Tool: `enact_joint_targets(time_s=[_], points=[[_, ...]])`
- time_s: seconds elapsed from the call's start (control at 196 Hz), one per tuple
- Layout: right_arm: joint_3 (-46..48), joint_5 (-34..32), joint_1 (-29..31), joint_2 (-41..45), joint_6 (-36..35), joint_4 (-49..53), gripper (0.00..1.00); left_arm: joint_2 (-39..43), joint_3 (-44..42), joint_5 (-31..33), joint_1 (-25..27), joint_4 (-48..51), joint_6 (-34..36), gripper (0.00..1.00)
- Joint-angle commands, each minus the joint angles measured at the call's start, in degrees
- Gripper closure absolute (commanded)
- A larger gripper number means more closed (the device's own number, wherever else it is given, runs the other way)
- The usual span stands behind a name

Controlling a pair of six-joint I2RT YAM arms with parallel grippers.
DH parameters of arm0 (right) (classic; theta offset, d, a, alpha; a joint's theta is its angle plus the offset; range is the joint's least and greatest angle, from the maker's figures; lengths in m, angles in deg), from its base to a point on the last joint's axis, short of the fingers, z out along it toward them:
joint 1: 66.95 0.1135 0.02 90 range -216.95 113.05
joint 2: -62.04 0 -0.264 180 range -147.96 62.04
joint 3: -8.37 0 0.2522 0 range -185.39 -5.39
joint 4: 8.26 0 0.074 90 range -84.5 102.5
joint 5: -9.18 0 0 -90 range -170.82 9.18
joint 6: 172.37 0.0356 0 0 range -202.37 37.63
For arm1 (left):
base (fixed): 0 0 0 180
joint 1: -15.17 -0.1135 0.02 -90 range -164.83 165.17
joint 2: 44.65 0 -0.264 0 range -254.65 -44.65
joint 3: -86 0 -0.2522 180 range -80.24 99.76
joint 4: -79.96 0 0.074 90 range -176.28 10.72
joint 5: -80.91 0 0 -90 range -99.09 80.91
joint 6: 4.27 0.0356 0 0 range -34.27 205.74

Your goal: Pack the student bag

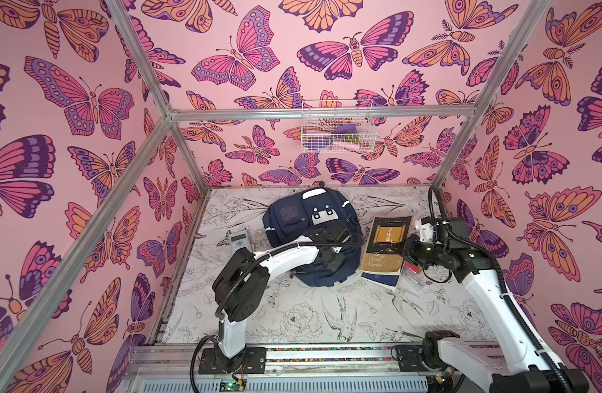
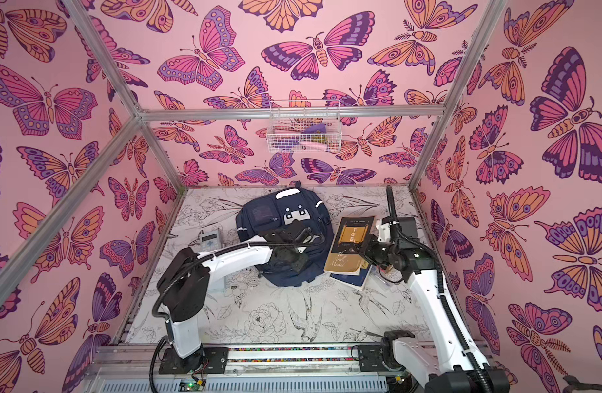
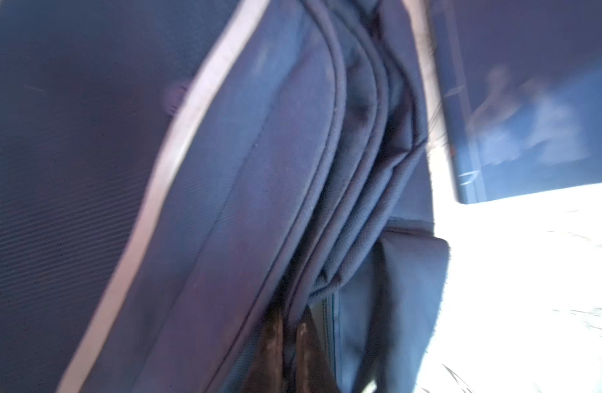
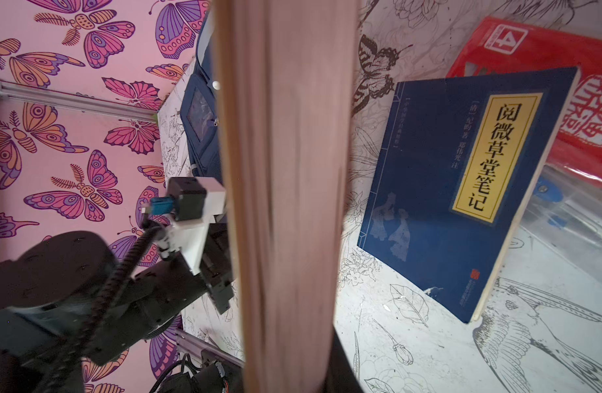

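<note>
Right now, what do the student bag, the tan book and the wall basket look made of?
The student bag: matte woven navy fabric, likely nylon or polyester; weave and piped seams show. The tan book: paper, bare page edges; probably soft card cover. The wall basket: white coated wire, seemingly; open grid.

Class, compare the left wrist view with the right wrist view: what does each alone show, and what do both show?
Left wrist only: the left gripper pinching cloth; a grey reflective stripe. Right wrist only: the page edge of the tan paperback book, a red plastic packet, the pink butterfly wall, the left arm. Both: the navy blue fabric backpack, the flower-printed table, and the dark blue book, blurred in the left wrist view.
</note>
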Motion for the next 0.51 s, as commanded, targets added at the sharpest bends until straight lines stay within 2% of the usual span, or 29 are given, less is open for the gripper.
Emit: enact_joint_targets(time_s=[0.0,0.092,0.214,0.352,0.505], points=[[-0.8,3.8,0.2,2.2,-0.2,-2.0,1.00,6.9,3.7,0.5,-2.3,-0.1,-3.1,1.00],[-1.0,5.9,0.9,3.3,-1.3,-0.6,1.00,9.3,5.1,-3.4,-4.2,-0.9,-5.4,1.00],[-1.3,4.7,6.1,5.0,-1.0,0.6,0.99,11.9,5.7,-7.3,-6.2,-2.2,-7.6,1.00],[3.5,2.6,11.5,5.9,6.3,-4.5,1.00,14.2,4.7,-10.3,-7.8,-5.1,-7.9,1.00],[11.8,2.7,15.5,6.7,18.5,-19.6,1.00,16.7,1.1,-14.2,-10.2,-9.9,-11.3,1.00]])
